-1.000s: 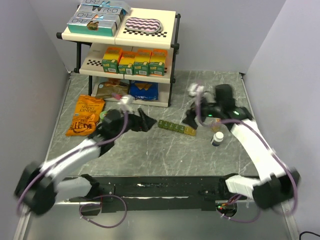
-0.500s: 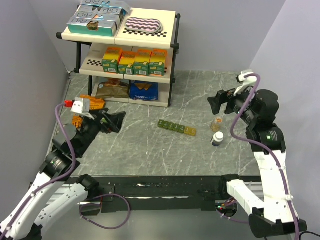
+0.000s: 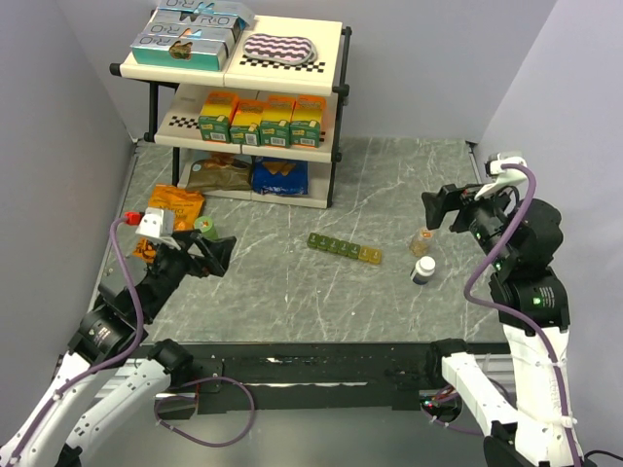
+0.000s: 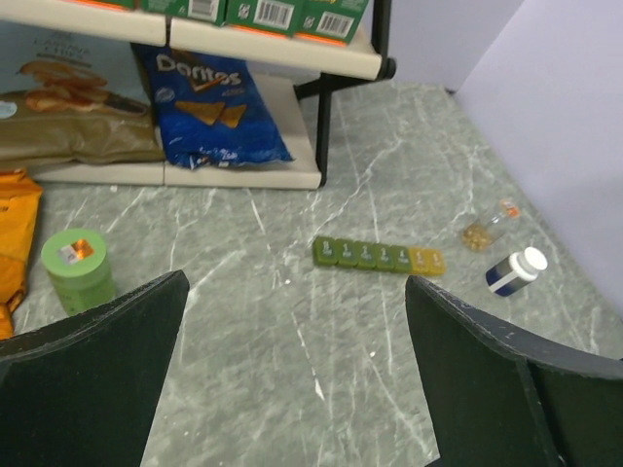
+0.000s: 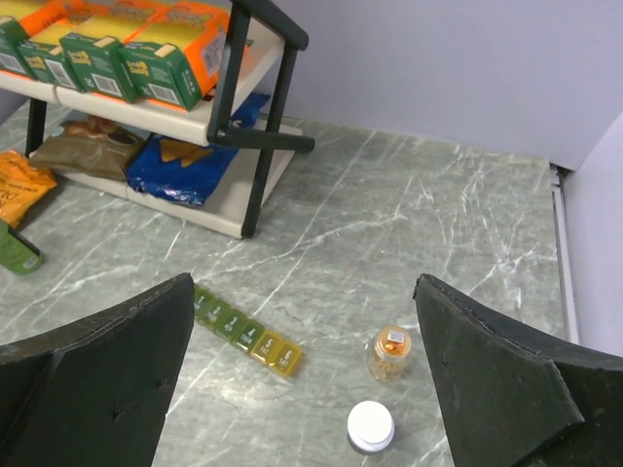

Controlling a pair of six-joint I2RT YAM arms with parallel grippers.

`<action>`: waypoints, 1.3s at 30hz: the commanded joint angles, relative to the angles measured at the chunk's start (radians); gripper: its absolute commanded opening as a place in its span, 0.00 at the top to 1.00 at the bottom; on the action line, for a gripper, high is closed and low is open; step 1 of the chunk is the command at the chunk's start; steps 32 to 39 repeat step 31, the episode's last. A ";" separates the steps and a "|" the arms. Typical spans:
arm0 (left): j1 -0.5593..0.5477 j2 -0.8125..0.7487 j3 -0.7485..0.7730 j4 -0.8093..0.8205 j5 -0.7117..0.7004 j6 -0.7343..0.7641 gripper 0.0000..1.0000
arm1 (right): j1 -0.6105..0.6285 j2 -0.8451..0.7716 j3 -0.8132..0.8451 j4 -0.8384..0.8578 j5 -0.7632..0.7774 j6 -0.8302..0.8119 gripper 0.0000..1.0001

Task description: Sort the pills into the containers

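Containers [image 3: 344,248] flat on worktop [image 3: 292,302], untouched. Amber pill jar [image 3: 421,240] and white-capped bottle [image 3: 423,269] just right of containers, close together. Left fingers [image 4: 107,350] and right fingers [image 5: 107,360] spread wide, empty, well apart from containers.

Risk: wide fingers reaching for jar may topple neighbouring bottle; nudged containers may skid.

Legible: "Doritos" on blue bag [image 4: 209,107] behind containers; compartment marks too small.

Both arms pull back from the table's middle.
The left gripper [image 3: 216,257] and right gripper [image 3: 434,208] draw away from the containers [image 3: 344,249] toward their own sides, uncovering a green roll [image 3: 205,225].
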 commanded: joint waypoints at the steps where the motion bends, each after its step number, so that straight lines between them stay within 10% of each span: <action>1: 0.004 -0.018 -0.007 -0.020 -0.026 0.028 0.01 | -0.004 -0.001 -0.011 -0.006 0.023 0.032 0.00; 39: 0.004 -0.046 -0.042 -0.046 -0.018 0.050 0.01 | -0.024 0.000 -0.049 0.007 0.000 0.038 0.00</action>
